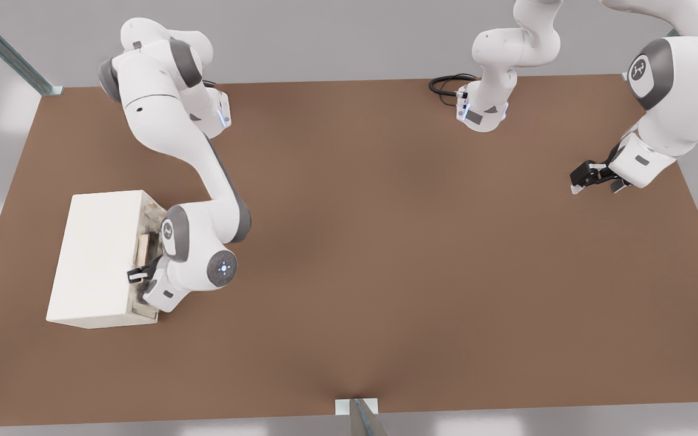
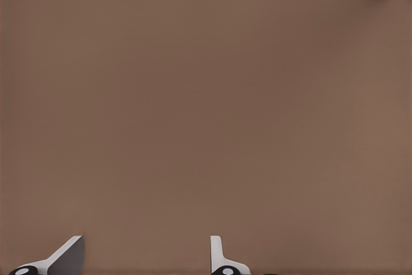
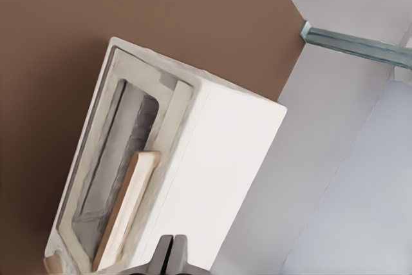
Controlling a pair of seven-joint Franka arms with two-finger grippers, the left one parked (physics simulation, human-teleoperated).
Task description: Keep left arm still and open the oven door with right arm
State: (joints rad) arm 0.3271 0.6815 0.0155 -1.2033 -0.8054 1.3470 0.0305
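One gripper hangs at the oven's front, on the front view's left, fingers pressed together, holding nothing. The door looks unopened. Approach stage, I judge; next it must open and catch the handle.

From the front view, the right arm covers most of the oven door, so we catch only a sliver of it. The gripper sits at the door's edge, half buried under the wrist. In the wrist view, its fingertips show at the bottom of the frame, seemingly pressed together, and the handle runs out of sight near them.
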